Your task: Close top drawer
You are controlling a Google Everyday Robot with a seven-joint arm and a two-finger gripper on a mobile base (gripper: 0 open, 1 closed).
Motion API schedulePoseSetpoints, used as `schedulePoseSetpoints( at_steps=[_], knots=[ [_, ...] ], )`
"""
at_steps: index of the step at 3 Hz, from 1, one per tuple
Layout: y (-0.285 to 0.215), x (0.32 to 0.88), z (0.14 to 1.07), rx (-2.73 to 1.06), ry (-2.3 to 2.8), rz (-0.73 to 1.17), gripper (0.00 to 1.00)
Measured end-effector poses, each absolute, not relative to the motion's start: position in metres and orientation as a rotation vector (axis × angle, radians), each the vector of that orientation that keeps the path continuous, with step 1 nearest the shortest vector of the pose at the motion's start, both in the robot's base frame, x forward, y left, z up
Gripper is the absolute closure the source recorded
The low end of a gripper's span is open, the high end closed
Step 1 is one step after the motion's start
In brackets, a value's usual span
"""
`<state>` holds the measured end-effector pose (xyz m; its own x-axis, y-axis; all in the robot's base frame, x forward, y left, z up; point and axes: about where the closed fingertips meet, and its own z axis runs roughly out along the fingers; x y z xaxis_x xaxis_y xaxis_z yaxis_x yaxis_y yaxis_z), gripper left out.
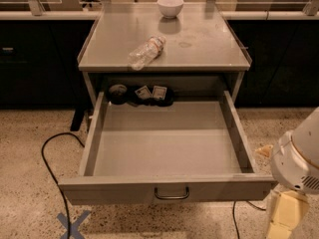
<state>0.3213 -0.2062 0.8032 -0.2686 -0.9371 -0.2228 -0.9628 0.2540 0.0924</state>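
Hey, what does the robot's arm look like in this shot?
A bulbous white arm joint with a thin tan seam and small dark vent slits; below it the hand, a pale cream block, at bottom right beside the drawer front.

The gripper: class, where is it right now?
In the camera view, the gripper sits at the lower right, just beyond the right front corner of the open top drawer.

Gripper unseen beyond lower-right edge
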Motion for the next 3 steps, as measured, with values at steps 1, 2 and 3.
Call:
schedulePoseSetpoints(
  at_steps=[1,2,3],
  knots=[
    [-0.206,0.321,0.803,-1.82,2.388,0.318,0.0],
    [-0.206,0.315,0.784,-1.819,2.391,0.353,0.0],
    [-0.187,0.297,0.745,-1.878,2.349,0.471,0.0]
  ],
)
